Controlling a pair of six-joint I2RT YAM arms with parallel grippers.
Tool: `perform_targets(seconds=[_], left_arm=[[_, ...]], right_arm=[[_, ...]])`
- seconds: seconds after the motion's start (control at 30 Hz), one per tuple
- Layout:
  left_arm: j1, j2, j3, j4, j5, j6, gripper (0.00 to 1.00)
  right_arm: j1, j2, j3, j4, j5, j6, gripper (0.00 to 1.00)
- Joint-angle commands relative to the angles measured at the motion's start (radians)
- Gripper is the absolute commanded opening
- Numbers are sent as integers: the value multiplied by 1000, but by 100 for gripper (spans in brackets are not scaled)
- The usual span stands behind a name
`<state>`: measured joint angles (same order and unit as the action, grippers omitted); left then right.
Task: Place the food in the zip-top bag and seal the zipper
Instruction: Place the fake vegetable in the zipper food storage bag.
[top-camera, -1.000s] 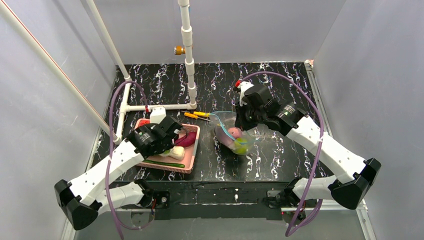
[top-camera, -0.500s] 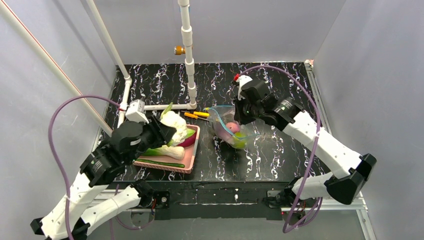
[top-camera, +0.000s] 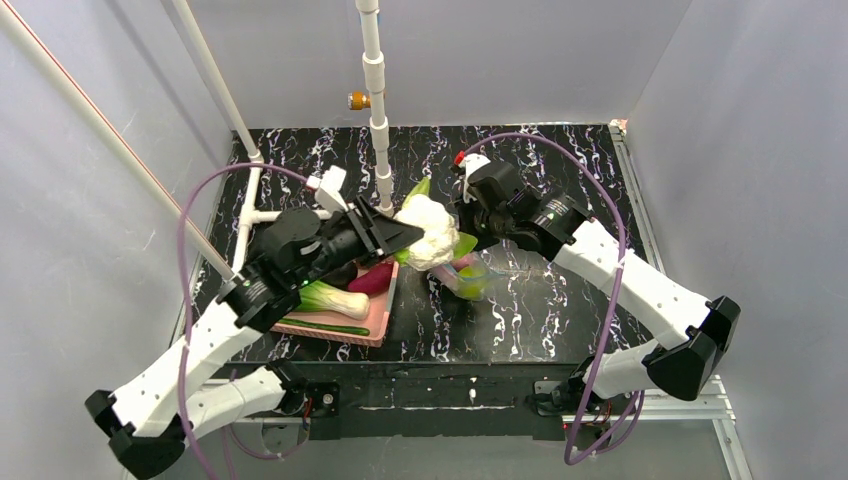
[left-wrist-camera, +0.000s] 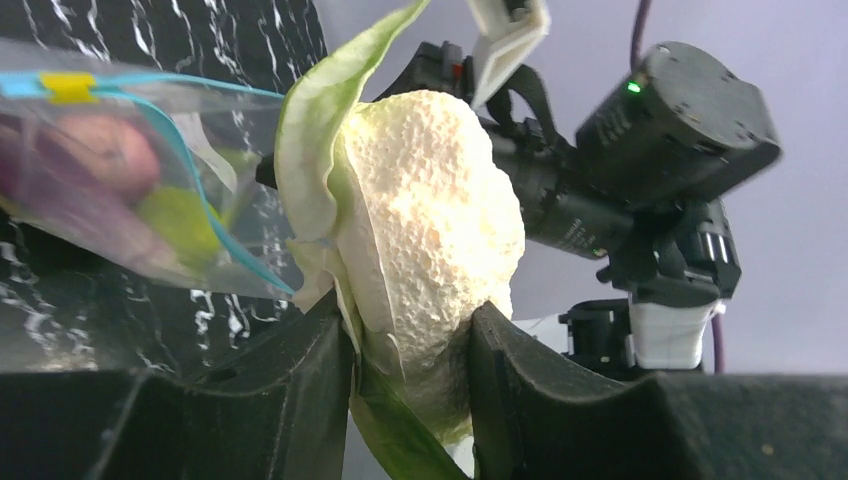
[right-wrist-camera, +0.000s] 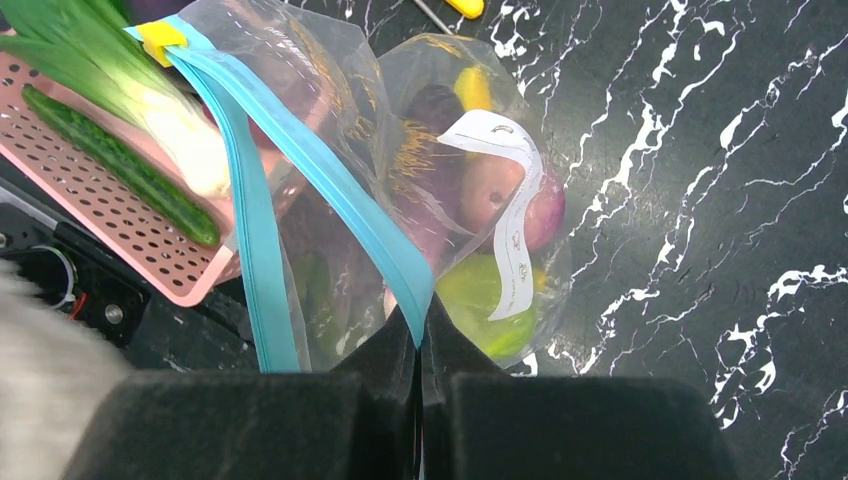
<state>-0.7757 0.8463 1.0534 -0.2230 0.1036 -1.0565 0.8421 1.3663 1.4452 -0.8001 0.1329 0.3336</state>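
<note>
- Top view: the left gripper (top-camera: 412, 235) is clamped on the leafy white head (top-camera: 432, 230), held up in the air between the pink basket (top-camera: 335, 335) and the zip-top bag (top-camera: 467, 277). The right gripper (top-camera: 468, 238) sits at the bag's far side, but I can't see its fingertips from up here. The table (top-camera: 560, 300) is black marble-look with white veins. There's a white pipe frame (top-camera: 376, 100) at the far side and plain grey walls all round.
- Left wrist: this one shows the grip properly. Both fingers (left-wrist-camera: 300, 390) squeeze the head's base and a green leaf sticks up. The bag is off to the left with pinkish and green pieces inside, and the right arm (left-wrist-camera: 680, 130) is right behind.
- Right wrist: the jaws are pressed together, pinching the teal zipper (right-wrist-camera: 330, 200). The bag's mouth gapes, and a green pear (right-wrist-camera: 480, 300) is inside. This view also shows the cucumber (right-wrist-camera: 110, 165) and leek (right-wrist-camera: 150, 100) in the basket, plus a yellow screwdriver handle (right-wrist-camera: 465, 5) at the top edge.
</note>
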Motion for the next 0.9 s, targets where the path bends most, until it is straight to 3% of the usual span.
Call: perform_targets(seconds=[0.0,0.2,0.3,0.4,0.87], left_arm=[[3,55,-11,120,70,-169,0],[3,67,-55,90,-11,-155,0],[1,82,-42,-49,-81,-143,0],[3,80,-84,-75,-132,-173,0],[-12,183,27,-234,-132,-270,0]], right_arm=[[9,-26,25,97,33,22,1],[9,-94,-26,176,0,68,1],[9,-129,-56,219,-14,81,1],[9,-133,-67,233,-22,81,1],[75,-83,-77,256,-17,-12,1]])
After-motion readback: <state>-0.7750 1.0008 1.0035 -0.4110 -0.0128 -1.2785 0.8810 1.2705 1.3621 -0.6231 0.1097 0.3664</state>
